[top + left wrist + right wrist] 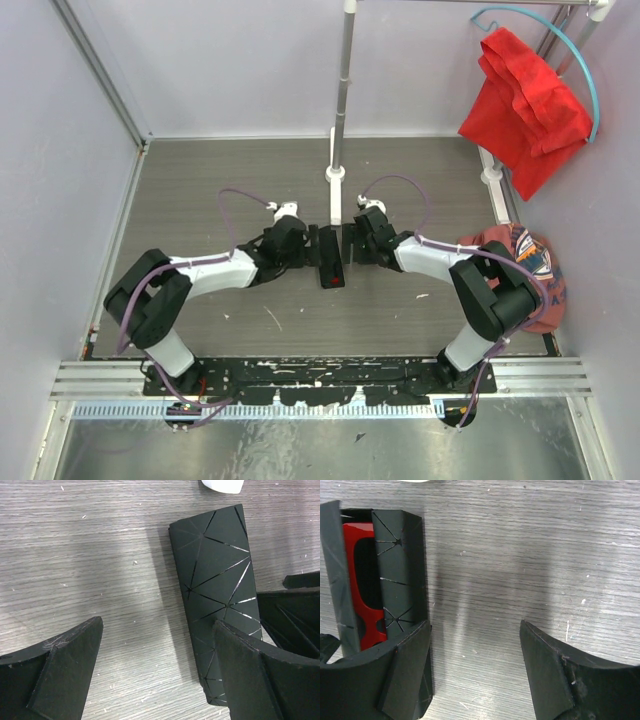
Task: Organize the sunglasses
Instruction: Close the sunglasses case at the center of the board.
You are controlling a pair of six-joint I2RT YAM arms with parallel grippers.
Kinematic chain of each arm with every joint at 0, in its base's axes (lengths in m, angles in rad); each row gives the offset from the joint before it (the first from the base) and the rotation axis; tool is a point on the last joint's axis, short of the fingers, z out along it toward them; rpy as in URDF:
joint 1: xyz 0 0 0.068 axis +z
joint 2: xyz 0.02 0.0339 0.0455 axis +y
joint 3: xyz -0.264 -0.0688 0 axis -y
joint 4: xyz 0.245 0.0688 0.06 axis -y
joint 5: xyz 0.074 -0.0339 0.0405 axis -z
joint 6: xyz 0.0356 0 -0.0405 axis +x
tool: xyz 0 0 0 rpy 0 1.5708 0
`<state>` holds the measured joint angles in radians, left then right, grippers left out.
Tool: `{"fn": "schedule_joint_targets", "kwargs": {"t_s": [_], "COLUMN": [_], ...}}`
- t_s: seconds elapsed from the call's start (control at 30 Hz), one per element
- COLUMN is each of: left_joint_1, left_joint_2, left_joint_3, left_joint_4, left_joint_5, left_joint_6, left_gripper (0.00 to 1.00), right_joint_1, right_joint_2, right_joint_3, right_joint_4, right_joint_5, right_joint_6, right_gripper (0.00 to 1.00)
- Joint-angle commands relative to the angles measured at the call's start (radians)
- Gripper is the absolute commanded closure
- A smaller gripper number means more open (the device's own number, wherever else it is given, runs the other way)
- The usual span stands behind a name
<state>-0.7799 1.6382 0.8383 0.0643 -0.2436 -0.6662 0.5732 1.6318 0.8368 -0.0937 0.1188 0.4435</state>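
a black oblong case (330,250) with thin shiny triangle lines on its skin lies on the grey wood-grain table (230,170), near the middle, just in front of the white base of an upright metal pole (341,90). the sunglasses (333,277), a small pair with a bright red frame and dark lenses, lie inside this case. in the right wrist view the case (397,565) stands open along its length, and the red frame and one dark lens of the sunglasses (364,587) show between its two black walls.

the left hand (312,248) is at the case's left side and the right hand (350,245) at its right side, the two facing each other across it. in the left wrist view the left hand (157,624) is spread wide and grasps nothing. the closed face of the case (217,595) lies close against the right-side finger (265,675), which covers the case's lower end. the right hand (474,624) is likewise released, its fingers well apart over bare table, with one finger (405,670) right at the case's near end. whether it touches cannot be told.

at the far right a crumpled red cloth (525,105) hangs from a rail, and an orange patterned fabric thing (525,262) lies at the table's right edge
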Motion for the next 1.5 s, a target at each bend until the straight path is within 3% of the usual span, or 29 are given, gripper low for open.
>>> {"fn": "schedule_joint_targets", "kwargs": {"t_s": [0.0,0.8,1.47], "left_joint_1": [-0.011,-0.041,-0.042], "left_joint_2": [0.035,0.131,0.130], "left_joint_3": [0.043,0.085,0.065], "left_joint_4": [0.011,0.009,0.009], "left_joint_5": [-0.004,-0.014,-0.027], "left_joint_6": [0.003,-0.013,-0.027], "left_gripper": [0.02,0.02,0.02], "right_joint_1": [0.005,0.005,-0.009], "right_joint_2": [0.006,-0.029,-0.180], "right_joint_3": [-0.007,-0.033,-0.033], "right_joint_4": [0.049,0.071,-0.018], "right_joint_5": [-0.027,-0.043,0.064], "right_joint_6": [-0.001,0.001,-0.017], "right_gripper": [0.23,0.23,0.23]}}
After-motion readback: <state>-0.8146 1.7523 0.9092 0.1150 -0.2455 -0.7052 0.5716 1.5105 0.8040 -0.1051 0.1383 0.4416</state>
